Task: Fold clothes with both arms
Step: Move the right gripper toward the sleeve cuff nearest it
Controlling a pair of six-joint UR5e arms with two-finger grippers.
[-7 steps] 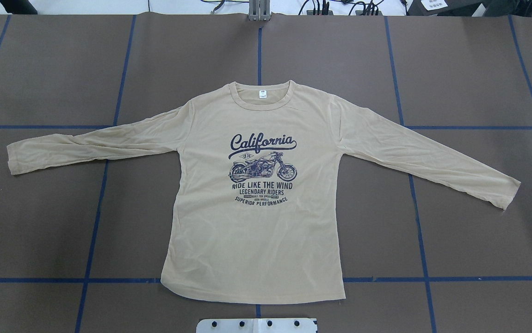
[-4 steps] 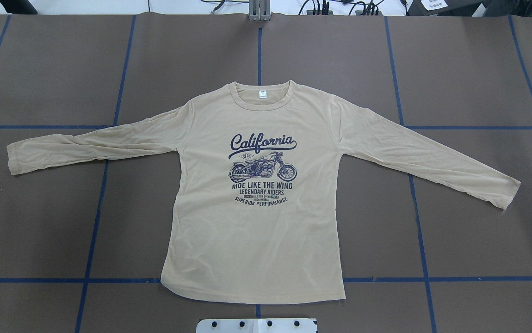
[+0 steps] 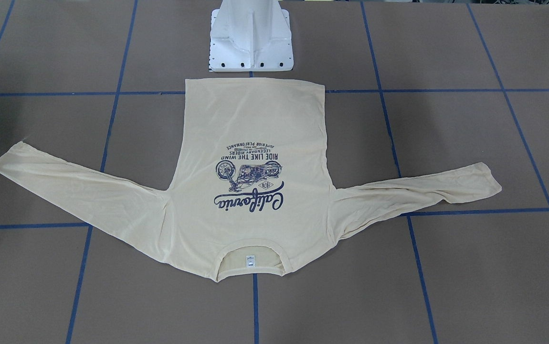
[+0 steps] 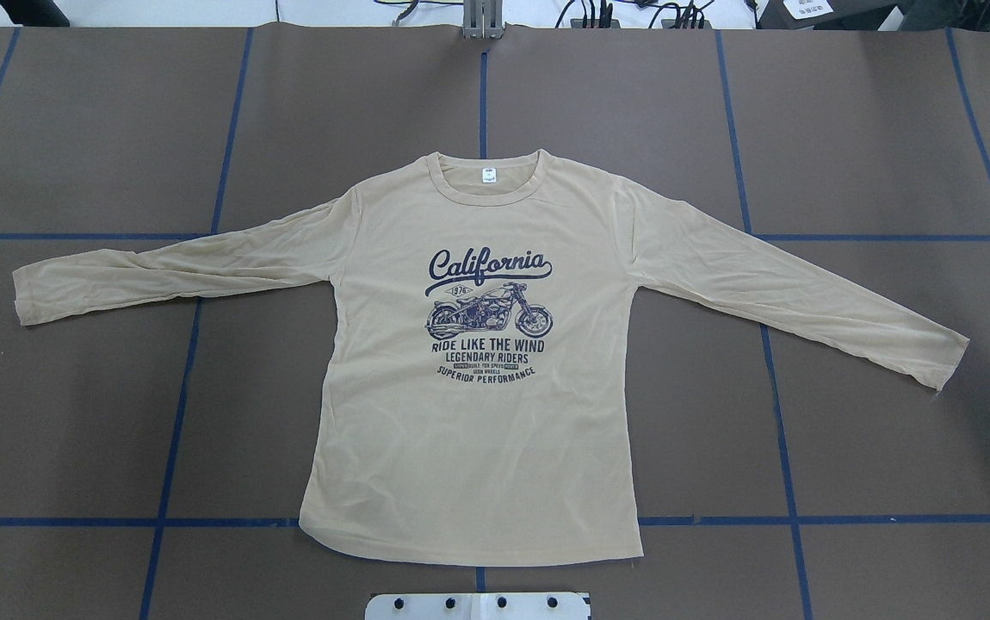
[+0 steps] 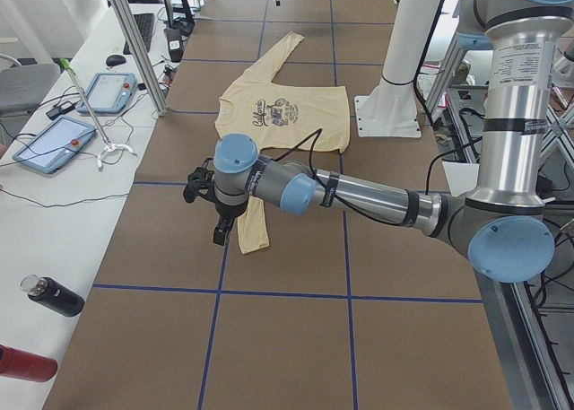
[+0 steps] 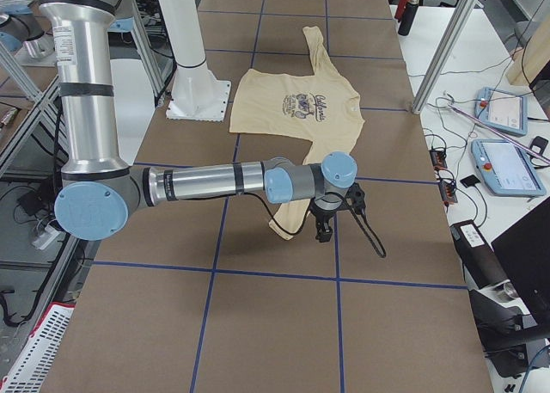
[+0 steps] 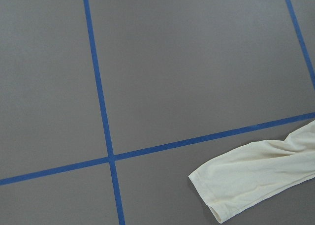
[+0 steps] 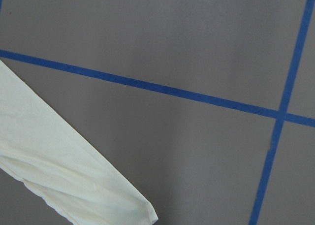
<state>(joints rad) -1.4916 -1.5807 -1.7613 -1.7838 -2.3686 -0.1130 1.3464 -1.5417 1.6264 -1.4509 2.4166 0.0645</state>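
A brown-covered table, marked into squares by blue tape lines, is recorded as the work surface. The left arm and the right arm are each found stretched out low over opposite ends of the table. A pale cream-yellow long-sleeved shirt is laid flat and face up at the middle of the table. Its collar is turned away from the robot, its hem lies just in front of the white pedestal base, and both sleeves are spread outward. The left gripper is held over the table near the cuff of the left sleeve. The right gripper is likewise held near the cuff of the right sleeve. Whether either claw is released or clenched cannot be told from these views. A navy motorcycle print headed "California" is noted on the chest, and a small white neck tag is noted inside the collar
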